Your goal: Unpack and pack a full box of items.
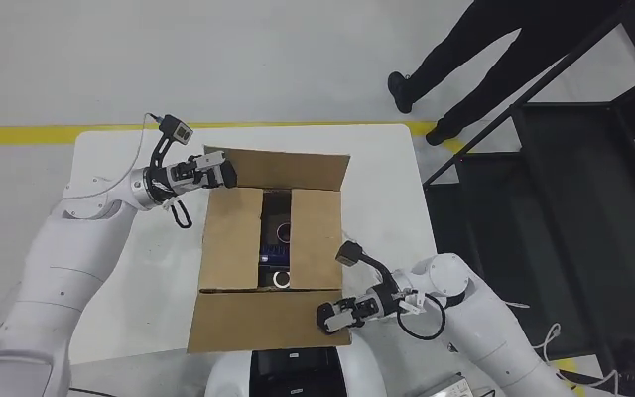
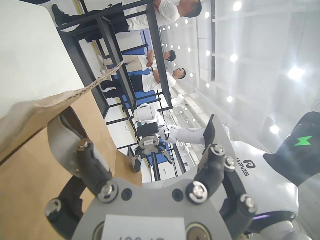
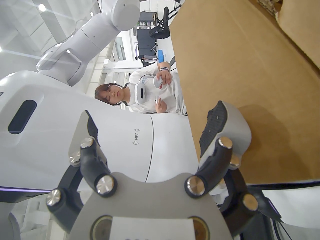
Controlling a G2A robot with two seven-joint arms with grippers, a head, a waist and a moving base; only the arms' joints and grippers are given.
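**Box on table, flaps half open, both grippers at its corners**

One brown cardboard box (image 1: 230, 238) sits mid-way on the white table (image 1: 382, 179). It has four flaps. The far flap (image 1: 283, 167) and near flap (image 1: 263, 320) are turned outward. The two side flaps are folded in over the opening, with a gap between them. Dark items (image 1: 276, 256) show through the gap. Two pale round rims can be counted among them, one (image 1: 285, 233) farther in and one (image 1: 283, 280) nearer. What they are, cannot tell.

There are two grippers, both spread wide and holding nothing. The left gripper (image 1: 223, 171) is at the far-left corner by the far flap. The right gripper (image 1: 329, 318) is at the near-right corner of the near flap.

The top view gives the box interior. The wrist views give the finger detail.
- **Left wrist view:** the left gripper (image 2: 136, 128) has one finger (image 2: 62, 133) near a flap's torn edge, with brown cardboard beside it. The other finger (image 2: 212, 133) is in free air.
- **Right wrist view:** the right gripper (image 3: 152, 111) straddles the flap edge, with one finger (image 3: 225, 123) over the cardboard face and the other (image 3: 85, 128) off past it. Contact, cannot tell.
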